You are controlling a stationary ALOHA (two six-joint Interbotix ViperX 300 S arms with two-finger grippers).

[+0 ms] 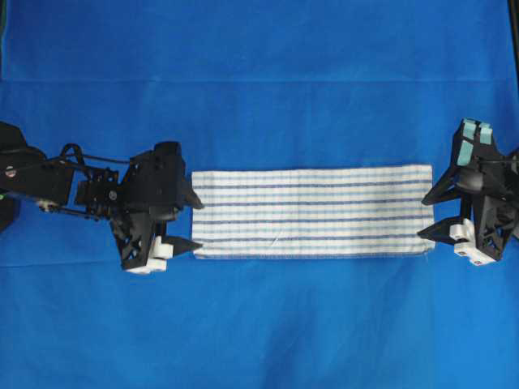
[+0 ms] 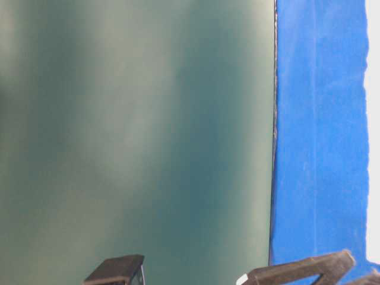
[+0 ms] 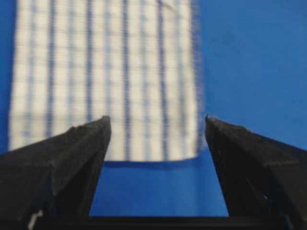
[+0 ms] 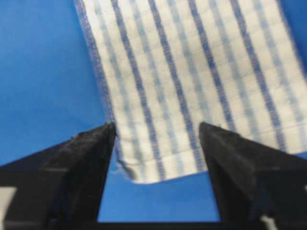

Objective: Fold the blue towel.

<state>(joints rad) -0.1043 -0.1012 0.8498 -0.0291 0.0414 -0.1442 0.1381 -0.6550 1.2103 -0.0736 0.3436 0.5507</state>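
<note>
The blue towel (image 1: 312,212), white with thin blue stripes, lies flat as a long rectangle across the middle of the table. My left gripper (image 1: 195,224) stands open at the towel's left short edge, one fingertip near a corner, holding nothing. In the left wrist view the towel (image 3: 105,72) ends just beyond the open gripper (image 3: 157,122). My right gripper (image 1: 425,216) stands open at the right short edge, also empty. In the right wrist view a towel (image 4: 192,72) corner lies between the fingertips of the gripper (image 4: 158,127), with blue cloth showing below it.
A large plain blue cloth (image 1: 259,324) covers the whole table under the towel. In the table-level view a blurred dark green surface (image 2: 136,142) fills most of the frame, with blue cloth (image 2: 320,148) at the right and black arm parts (image 2: 297,270) along the bottom.
</note>
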